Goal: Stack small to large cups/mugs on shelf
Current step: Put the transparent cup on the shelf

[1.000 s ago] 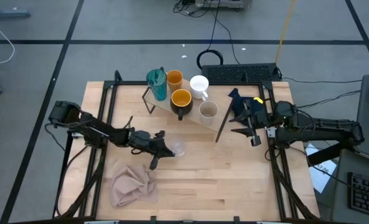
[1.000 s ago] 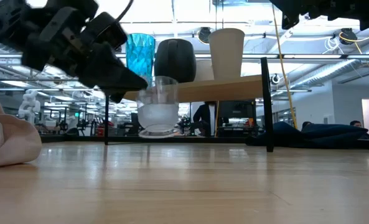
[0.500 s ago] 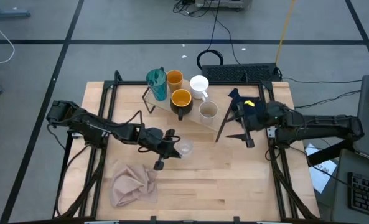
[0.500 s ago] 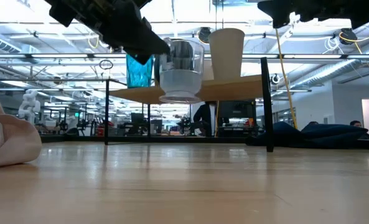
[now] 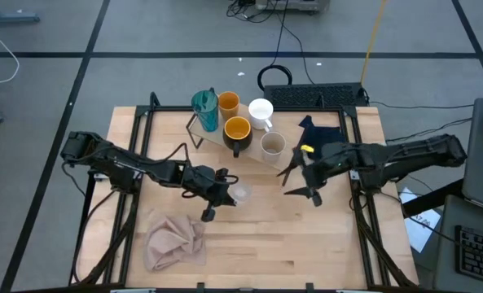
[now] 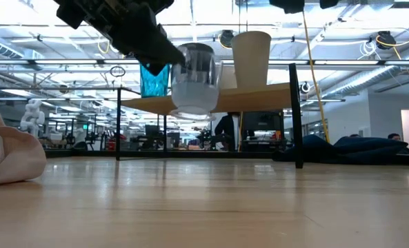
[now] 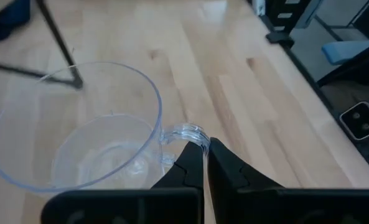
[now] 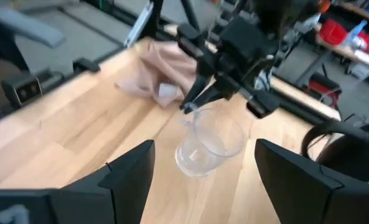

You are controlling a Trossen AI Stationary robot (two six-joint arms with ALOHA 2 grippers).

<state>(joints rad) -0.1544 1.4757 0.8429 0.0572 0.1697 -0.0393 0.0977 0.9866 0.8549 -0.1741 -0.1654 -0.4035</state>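
Five of the six vessels stand on the shelf, a light-wood board on a black wire frame at the far middle of the table: one teal tumbler, one orange cup, one white handled mug, one black mug with orange inside, one beige cup; they sit side by side, none nested, and from overhead their order by size looks unsettled; by my reading the sorting is mostly still to do.

The sixth, the tiny clear glass, is off the table, hanging in the air in front of the shelf at about board height in the low view; the left gripper is pinched tight on its small clear handle; the glass has not yet reached the shelf.

The right gripper hovers just right of the glass, near the shelf's right end, its fingers spread wide and empty, pointing toward the glass.

One pink cloth lies crumpled at the near left; one navy cloth lies at the far right.
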